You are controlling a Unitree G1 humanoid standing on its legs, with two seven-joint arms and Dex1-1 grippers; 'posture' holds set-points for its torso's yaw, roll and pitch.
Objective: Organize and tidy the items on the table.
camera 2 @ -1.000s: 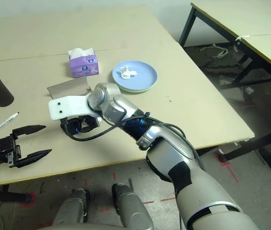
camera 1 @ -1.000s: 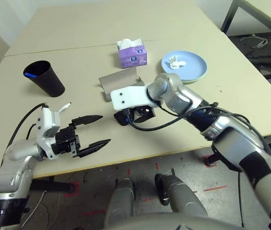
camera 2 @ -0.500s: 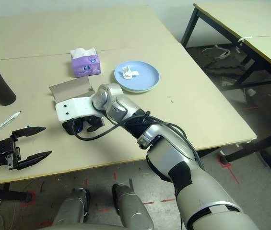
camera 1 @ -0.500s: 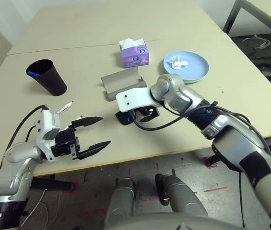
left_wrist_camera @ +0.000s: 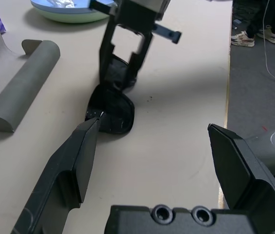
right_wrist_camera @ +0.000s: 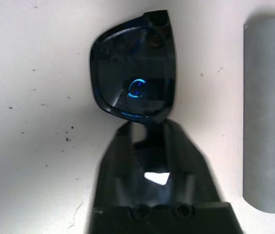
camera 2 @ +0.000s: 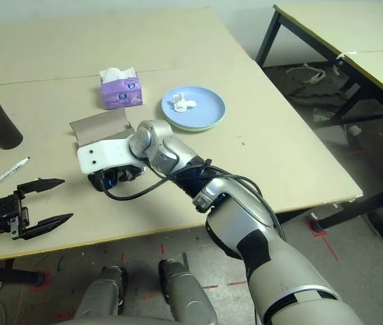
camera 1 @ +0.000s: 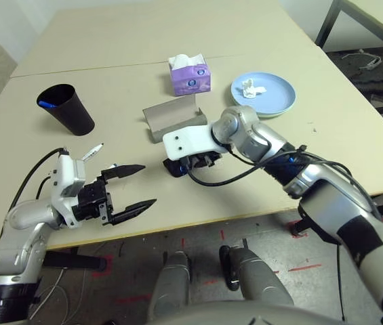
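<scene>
The black sunglasses [camera 1: 176,166] lie on the table [camera 1: 110,40] near its front edge. My right gripper [camera 1: 194,162] points down at them and is closing on the frame, with one lens [right_wrist_camera: 135,83] sticking out past the fingers. My left gripper [camera 1: 147,183] hovers open to the left of them, holding nothing. Just behind the sunglasses lies the grey oblong case [camera 1: 172,115], open. A black cup [camera 1: 66,108] with a blue-capped marker inside stands at the back left. Another white marker [camera 1: 91,151] lies beside my left wrist. The crumpled tissue [camera 1: 250,88] rests on the blue plate [camera 1: 272,101].
A purple tissue box [camera 1: 190,76] stands behind the case, by the table's seam. A green plate's rim [left_wrist_camera: 74,19] shows under the blue one. A second table with dark legs [camera 2: 327,27] stands at the right, with cables on the floor beneath it.
My right gripper's fingers are closing onto the sunglasses. The left arm has stayed where it was, still open.
</scene>
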